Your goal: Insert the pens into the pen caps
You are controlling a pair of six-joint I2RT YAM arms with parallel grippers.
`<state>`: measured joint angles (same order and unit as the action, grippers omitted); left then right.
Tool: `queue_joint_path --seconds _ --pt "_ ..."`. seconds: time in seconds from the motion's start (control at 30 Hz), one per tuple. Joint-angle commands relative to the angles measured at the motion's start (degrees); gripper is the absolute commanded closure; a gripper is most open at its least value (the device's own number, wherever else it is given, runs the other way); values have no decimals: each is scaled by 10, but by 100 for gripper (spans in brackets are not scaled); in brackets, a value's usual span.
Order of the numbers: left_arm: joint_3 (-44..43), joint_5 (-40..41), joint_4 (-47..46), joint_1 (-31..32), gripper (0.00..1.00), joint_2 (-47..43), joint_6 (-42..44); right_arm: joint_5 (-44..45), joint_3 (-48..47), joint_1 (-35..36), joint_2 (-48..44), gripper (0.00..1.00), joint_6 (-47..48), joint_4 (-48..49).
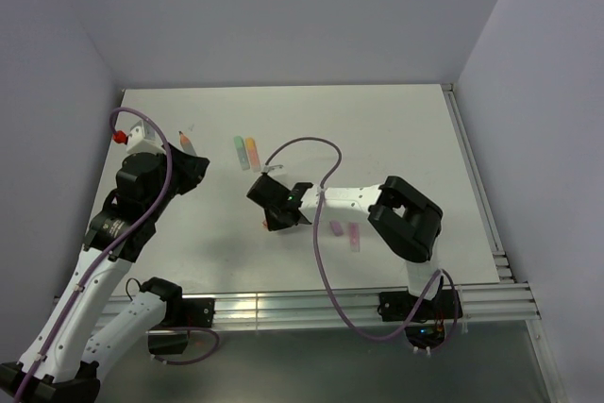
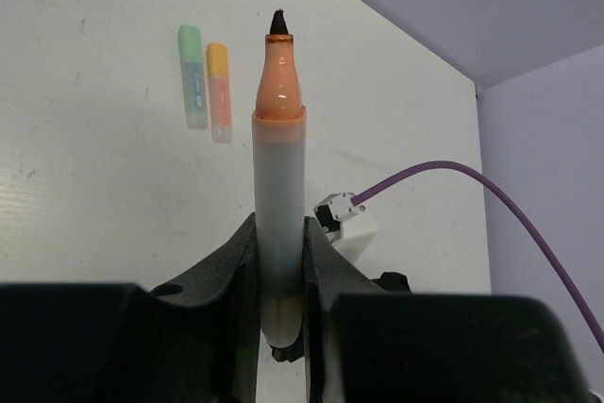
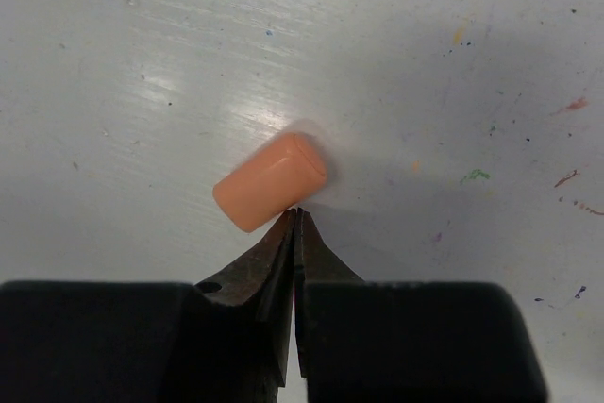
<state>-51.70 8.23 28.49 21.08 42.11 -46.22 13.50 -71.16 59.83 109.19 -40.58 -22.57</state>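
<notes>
Orange pen [image 2: 279, 176] sits clamped tip-first in left claw [image 2: 280, 238], likely for capping; cap [image 3: 270, 181] lies just ahead of closed, empty right claw [image 3: 295, 216].

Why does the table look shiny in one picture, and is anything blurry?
Right wrist view: glare on the table above-left of the orange cap, dimmer shade to its right. Left wrist view: the held orange pen is sharp. Top view: soft, even light.

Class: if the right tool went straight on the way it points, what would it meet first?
Probably the orange cap lying on the table just beyond the right tool's shut tips, slightly left; depth is unclear, so it may only graze it.
</notes>
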Motion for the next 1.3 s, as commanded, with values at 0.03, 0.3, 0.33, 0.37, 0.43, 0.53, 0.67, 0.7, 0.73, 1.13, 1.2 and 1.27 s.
queue_joint_path --seconds 0.03,0.3,0.33,0.37,0.43,0.53,0.67,0.7,0.73,1.13,1.2,1.27 --pt "7 -8 -23 -3 100 -5 3 14 -22 -5 10 93 5 -12" --pt "10 -9 -26 -3 100 -4 2 10 -35 -15 24 93 7 -8" --pt "10 -9 -26 -3 100 -4 2 10 -42 -16 30 93 8 -9" --pt "10 -9 -26 -3 100 -4 2 11 -44 -17 32 93 9 -10" --pt "11 -9 -26 -3 100 -4 3 11 -49 -20 37 93 12 -11" --pt "12 -10 -26 -3 100 -4 2 12 -54 -22 42 93 13 -12" --pt "13 -13 -28 -3 100 -3 2 12 -62 -27 47 93 15 -13" --pt "13 -13 -29 -3 100 -3 2 13 -63 -27 49 93 14 -14" --pt "13 -13 -29 -3 100 -4 2 15 -65 -29 50 93 14 -19" --pt "13 -19 -27 -3 100 -6 4 57 -82 -55 -22 77 20 -50" --pt "12 -20 -27 -3 100 -7 4 55 -97 -55 -27 73 22 -58" --pt "11 -21 -28 -3 100 -7 4 51 -104 -53 -32 70 21 -59"
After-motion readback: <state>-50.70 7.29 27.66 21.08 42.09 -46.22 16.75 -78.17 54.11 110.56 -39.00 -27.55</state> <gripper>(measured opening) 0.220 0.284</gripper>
